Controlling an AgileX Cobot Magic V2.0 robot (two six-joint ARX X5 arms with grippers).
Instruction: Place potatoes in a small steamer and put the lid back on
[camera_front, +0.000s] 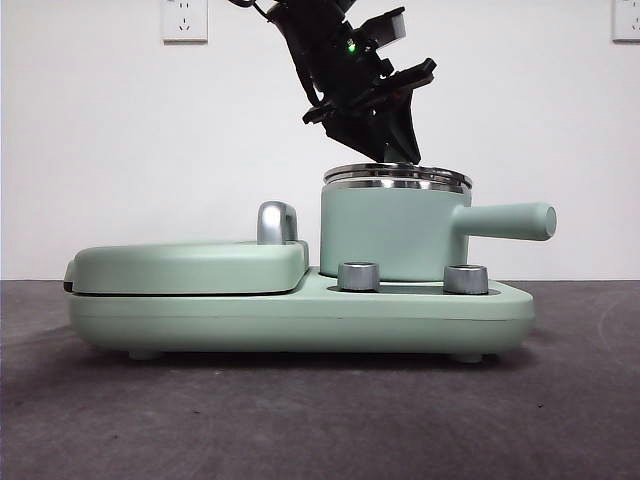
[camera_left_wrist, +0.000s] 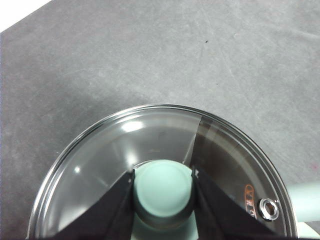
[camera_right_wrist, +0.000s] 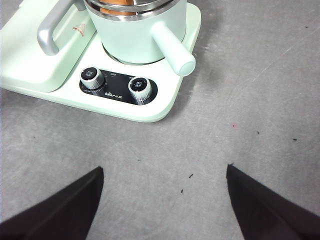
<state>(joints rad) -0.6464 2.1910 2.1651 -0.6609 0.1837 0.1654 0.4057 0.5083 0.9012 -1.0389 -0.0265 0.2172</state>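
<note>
The small steamer (camera_front: 390, 235) is a mint-green pot with a side handle, standing on the right half of a cooker base. In the right wrist view the steamer (camera_right_wrist: 140, 35) shows a sliver of the orange-brown potato (camera_right_wrist: 117, 2) under its steel rim. The glass lid (camera_front: 397, 177) is held slightly tilted at the pot's rim. My left gripper (camera_front: 395, 150) comes down from above, its jaws pressed on both sides of the lid's green knob (camera_left_wrist: 163, 189). My right gripper (camera_right_wrist: 164, 167) hovers open over bare table in front of the cooker, holding nothing.
The mint-green cooker base (camera_front: 300, 310) carries a flat griddle cover (camera_front: 190, 265) with a chrome handle (camera_front: 277, 222) on its left half. Two steel dials (camera_front: 358, 276) (camera_front: 465, 279) sit at its front. The steamer's handle (camera_front: 510, 221) sticks out to the right. Grey tabletop lies all around.
</note>
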